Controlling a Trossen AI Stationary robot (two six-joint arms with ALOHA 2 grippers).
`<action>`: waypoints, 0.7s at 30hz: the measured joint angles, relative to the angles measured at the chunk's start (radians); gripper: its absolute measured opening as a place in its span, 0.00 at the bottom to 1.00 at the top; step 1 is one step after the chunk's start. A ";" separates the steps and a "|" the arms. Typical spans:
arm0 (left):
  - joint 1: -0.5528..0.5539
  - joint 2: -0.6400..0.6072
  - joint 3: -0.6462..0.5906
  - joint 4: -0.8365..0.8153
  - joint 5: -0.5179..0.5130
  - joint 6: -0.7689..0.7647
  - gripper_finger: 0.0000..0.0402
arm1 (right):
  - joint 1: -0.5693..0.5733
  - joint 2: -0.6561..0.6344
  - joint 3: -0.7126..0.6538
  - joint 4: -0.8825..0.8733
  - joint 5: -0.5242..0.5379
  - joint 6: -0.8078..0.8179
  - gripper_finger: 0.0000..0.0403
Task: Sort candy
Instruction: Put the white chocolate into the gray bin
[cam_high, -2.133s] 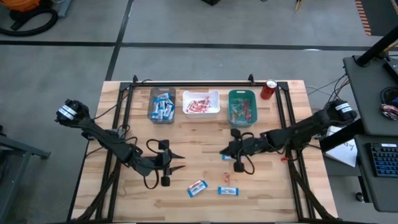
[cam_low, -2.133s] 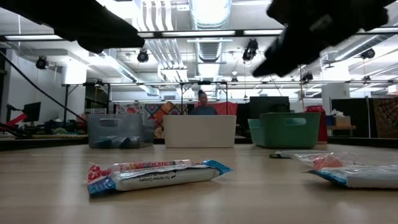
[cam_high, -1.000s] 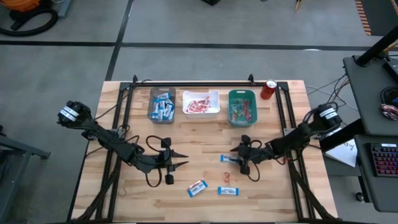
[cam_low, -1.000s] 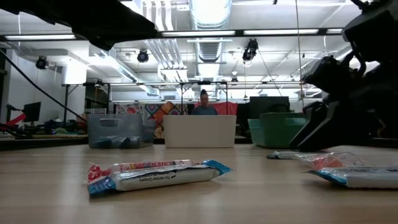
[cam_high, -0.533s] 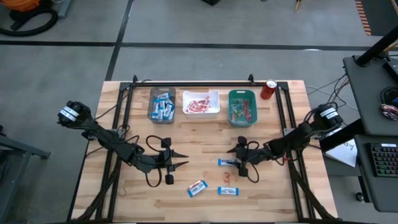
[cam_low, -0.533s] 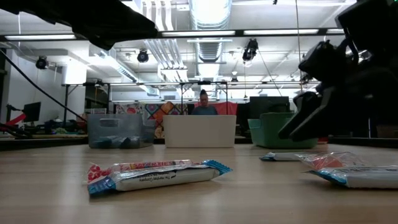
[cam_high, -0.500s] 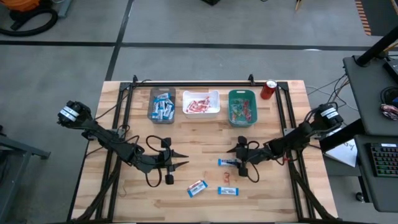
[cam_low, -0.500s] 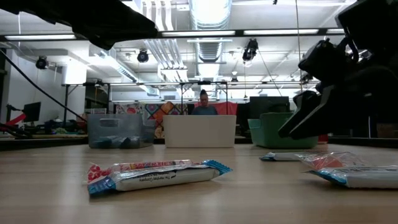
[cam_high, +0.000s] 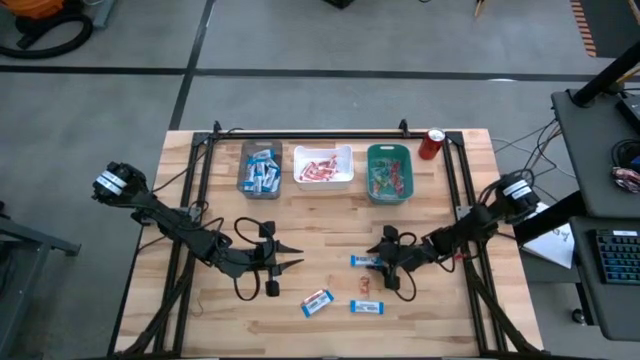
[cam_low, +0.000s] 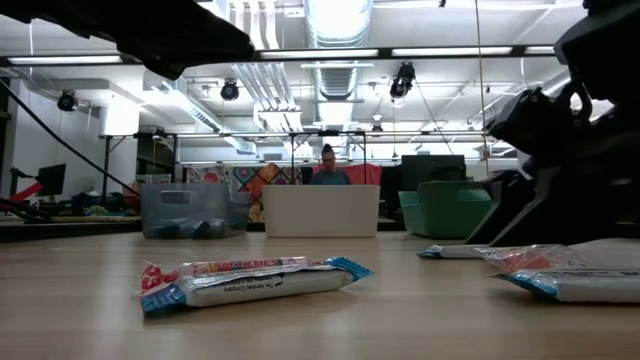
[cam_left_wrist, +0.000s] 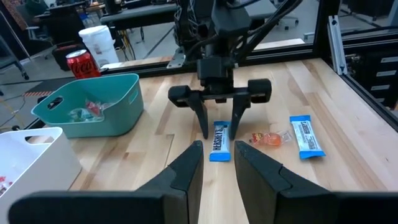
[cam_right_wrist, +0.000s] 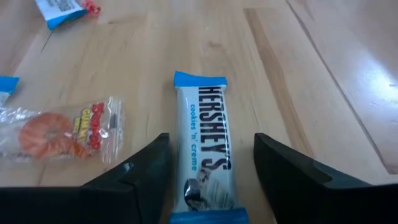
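Observation:
The candy on the table: a blue-and-white bar (cam_high: 362, 261) lies flat on the wood between the open fingers of my right gripper (cam_high: 381, 263), which stand on either side of it (cam_right_wrist: 205, 149) without touching. An orange gummy pack (cam_high: 362, 284) and two more blue bars (cam_high: 317, 301) (cam_high: 366, 306) lie nearer the front edge. My left gripper (cam_high: 292, 259) hovers open left of centre, holding nothing, its fingers pointing toward the right gripper (cam_left_wrist: 219, 127).
Along the far edge stand a grey bin (cam_high: 244, 170) with blue bars, a white bin (cam_high: 323, 149) with red-and-white bars and a teal bin (cam_high: 370, 172) with small pieces. A red can (cam_high: 432, 143) stands right of them. A person sits beyond the table (cam_low: 327, 170).
My right gripper has moved a little toward the table's near edge, coming down with its fingers on either side of the blue-and-white bar. The bar has shifted slightly toward the near edge.

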 joint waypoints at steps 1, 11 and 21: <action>0.000 0.000 0.000 0.002 0.000 0.000 0.19 | 0.001 0.022 0.000 0.005 0.009 0.006 0.53; 0.002 0.007 0.000 0.006 0.000 0.000 0.19 | -0.008 0.150 0.012 0.109 0.019 0.017 0.22; 0.002 0.007 0.000 0.004 0.000 0.008 0.19 | -0.022 0.154 0.015 0.327 0.002 -0.036 0.06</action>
